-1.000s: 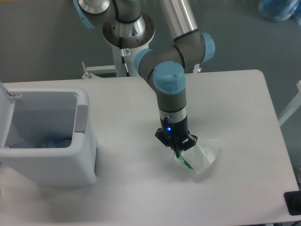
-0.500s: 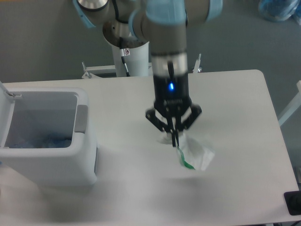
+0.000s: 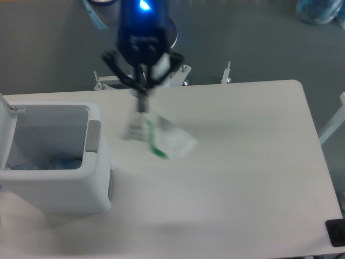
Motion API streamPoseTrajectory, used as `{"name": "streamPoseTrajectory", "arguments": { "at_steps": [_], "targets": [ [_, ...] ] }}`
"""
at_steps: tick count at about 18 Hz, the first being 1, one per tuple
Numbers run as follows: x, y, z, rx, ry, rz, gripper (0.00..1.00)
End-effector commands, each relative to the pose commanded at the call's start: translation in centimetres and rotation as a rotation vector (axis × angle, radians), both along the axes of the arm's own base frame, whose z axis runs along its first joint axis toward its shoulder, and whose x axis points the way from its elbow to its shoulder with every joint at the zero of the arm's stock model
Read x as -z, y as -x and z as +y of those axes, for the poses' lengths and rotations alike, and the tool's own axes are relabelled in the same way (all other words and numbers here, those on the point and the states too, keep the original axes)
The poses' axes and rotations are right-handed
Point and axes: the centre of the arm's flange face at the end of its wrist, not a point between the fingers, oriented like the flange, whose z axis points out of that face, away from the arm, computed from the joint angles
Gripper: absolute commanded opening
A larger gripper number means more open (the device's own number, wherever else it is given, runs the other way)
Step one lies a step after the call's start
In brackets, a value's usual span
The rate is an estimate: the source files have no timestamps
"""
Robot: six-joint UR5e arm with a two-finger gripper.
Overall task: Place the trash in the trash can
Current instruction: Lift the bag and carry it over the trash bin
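Note:
My gripper (image 3: 142,102) is shut on the top of the whitish plastic bag (image 3: 164,137) with a green mark. The bag hangs blurred in the air, high above the table, just right of the trash can (image 3: 59,186). The trash can is a white boxy bin at the left with a grey side panel and its lid (image 3: 5,129) standing open. Something bluish (image 3: 54,161) lies inside it, likely the bottle, too unclear to tell.
The white table (image 3: 242,178) spans the view. The robot base and a metal bracket (image 3: 226,73) stand behind the table's far edge. A dark object (image 3: 336,232) sits at the lower right corner.
My gripper closed on the bag, lifted it off the table and carried it up and to the left toward the trash can.

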Motion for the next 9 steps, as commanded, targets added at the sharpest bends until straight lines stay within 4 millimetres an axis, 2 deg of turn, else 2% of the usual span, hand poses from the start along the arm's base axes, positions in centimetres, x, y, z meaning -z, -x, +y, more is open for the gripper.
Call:
{"name": "streamPoseTrajectory", "arguments": {
  "at_steps": [4,7,9],
  "targets": [
    [0.2,-5.6,1.7,0.108,0.003,-0.007,0.0],
    [0.8,-7.2,2.5,0.14,0.009,-0.02,0.0],
    [1.9,-8.9,3.3,0.173,0.025,-0.041,0.0]
  ]
}}
